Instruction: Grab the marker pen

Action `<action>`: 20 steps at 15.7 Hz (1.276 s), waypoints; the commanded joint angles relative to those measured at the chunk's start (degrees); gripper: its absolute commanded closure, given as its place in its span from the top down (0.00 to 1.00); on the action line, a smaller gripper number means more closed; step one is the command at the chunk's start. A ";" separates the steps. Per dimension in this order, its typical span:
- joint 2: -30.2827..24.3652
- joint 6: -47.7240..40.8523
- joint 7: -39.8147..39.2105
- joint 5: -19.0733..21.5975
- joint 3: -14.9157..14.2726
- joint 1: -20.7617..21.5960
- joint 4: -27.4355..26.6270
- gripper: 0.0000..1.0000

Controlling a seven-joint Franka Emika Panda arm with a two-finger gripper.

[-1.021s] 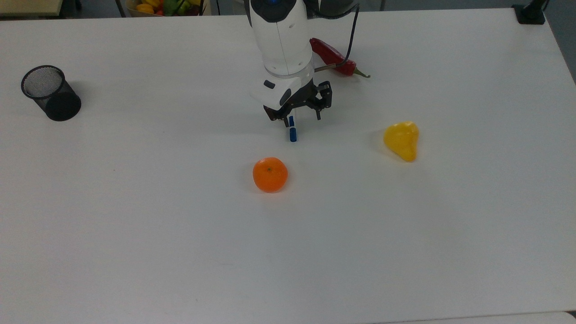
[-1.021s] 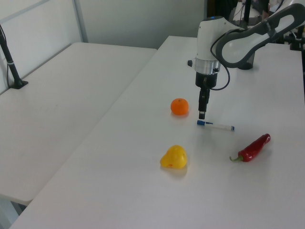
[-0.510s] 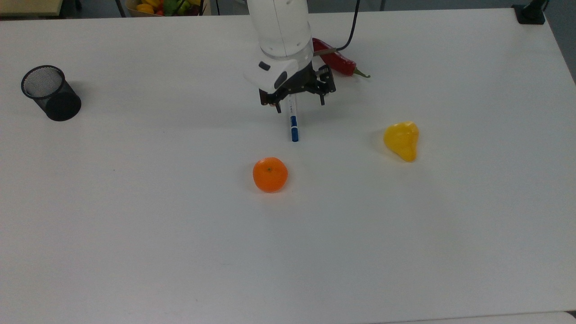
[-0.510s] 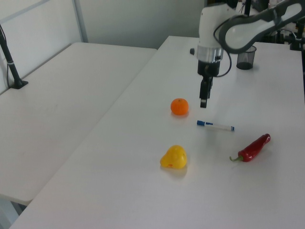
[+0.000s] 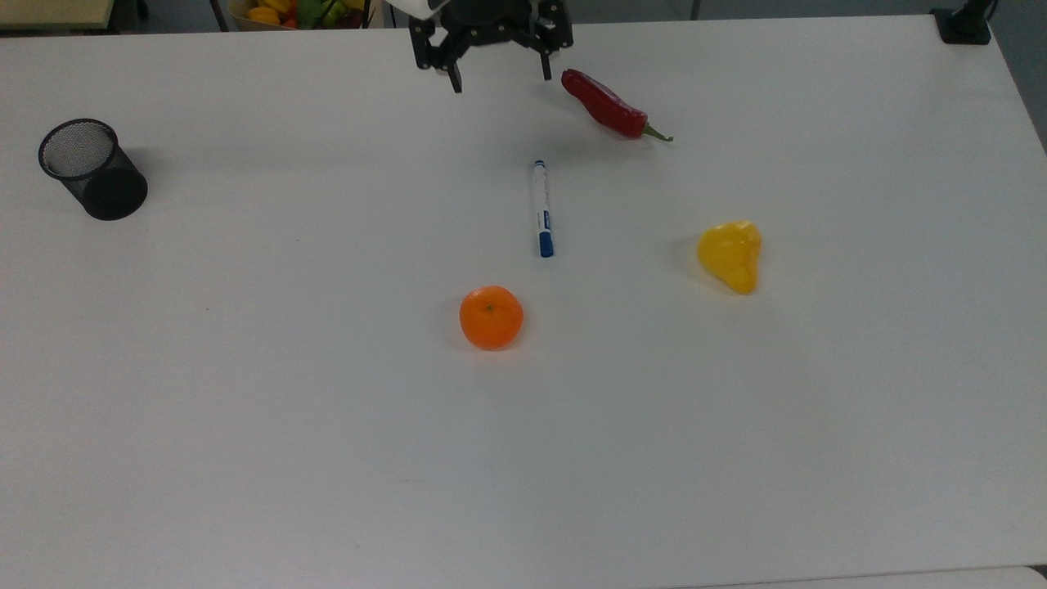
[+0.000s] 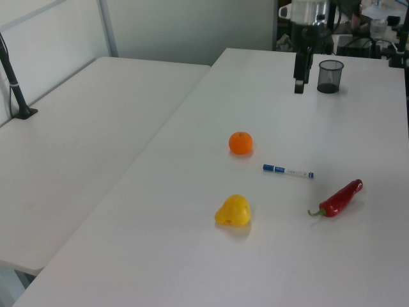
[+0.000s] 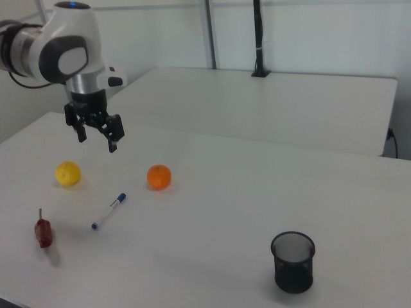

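Take the marker pen (image 5: 540, 209) as your landmark and read the top view from left to right. Far to the pen's left stands the black mesh cup (image 5: 92, 168). Above and slightly left of the pen, at the table's (image 5: 245, 425) far edge, hangs the gripper (image 5: 496, 79), its fingers spread wide with nothing between them. The pen itself lies flat on the table, running up and down the top view with its blue cap toward the orange (image 5: 491, 317), which sits just below and left of the cap. Up and to the right of the pen lies the red chilli (image 5: 609, 108); farther right, the yellow fruit (image 5: 730, 255).

You have the reach and the grasp to do. Bring the gripper back over the middle of the white barrel, turn the wrist so the fingers straddle the pen across its width, and come straight down; a slim round barrel will probably roll if only one finger meets it. Close near the label band, clear of the orange.

Against half a second ago, the gripper has risen and pulled away from directly over the pen toward the far edge, and the pen's whole length now lies uncovered, its cap end nudged slightly to the right.
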 commanded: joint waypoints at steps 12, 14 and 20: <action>-2.63 -11.81 4.85 -4.10 -8.46 1.91 12.01 1.00; -2.10 -8.73 2.74 -5.24 -8.46 2.09 11.74 1.00; -1.83 -6.96 1.67 -7.09 -9.95 2.09 11.74 1.00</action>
